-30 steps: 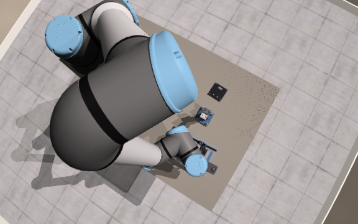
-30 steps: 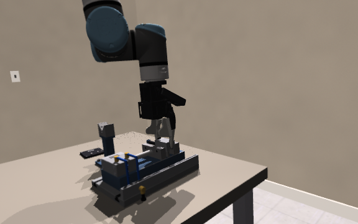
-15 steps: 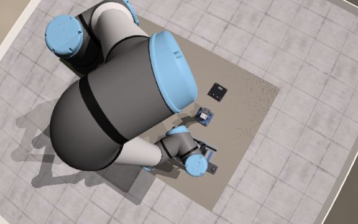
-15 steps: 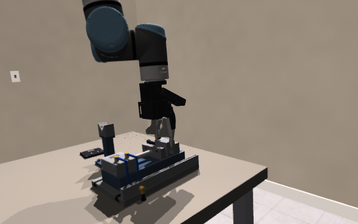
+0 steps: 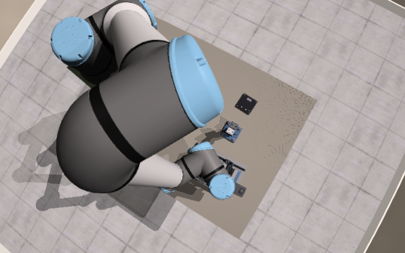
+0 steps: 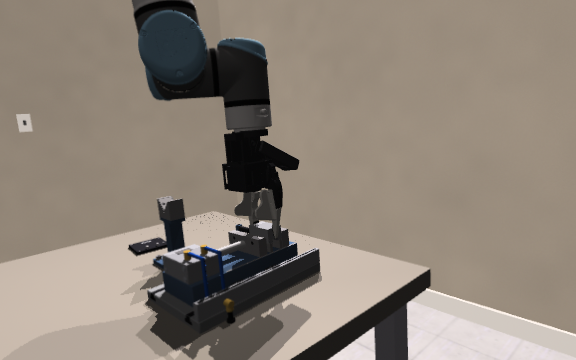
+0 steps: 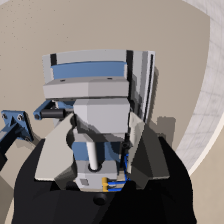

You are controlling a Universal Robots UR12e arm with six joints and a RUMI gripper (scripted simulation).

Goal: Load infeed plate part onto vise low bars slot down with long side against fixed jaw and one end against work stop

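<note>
I'm clenching the block [image 6: 269, 228] [image 7: 102, 114] between my fingertips [image 6: 265, 230], over the vise. I should be keeping it level, easing it down gently, then nudging its long side forward against the fixed jaw [image 6: 282, 236] [image 7: 86, 90] and its end left toward the work stop [image 6: 241, 228] [image 7: 52, 113], minding my left finger there. The slot and the bars beneath me aren't showing; whether the block is seated or touching the stop, I can't tell.

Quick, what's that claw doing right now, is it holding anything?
Gripper: closed on the part, a grey block, over the vise.
</note>
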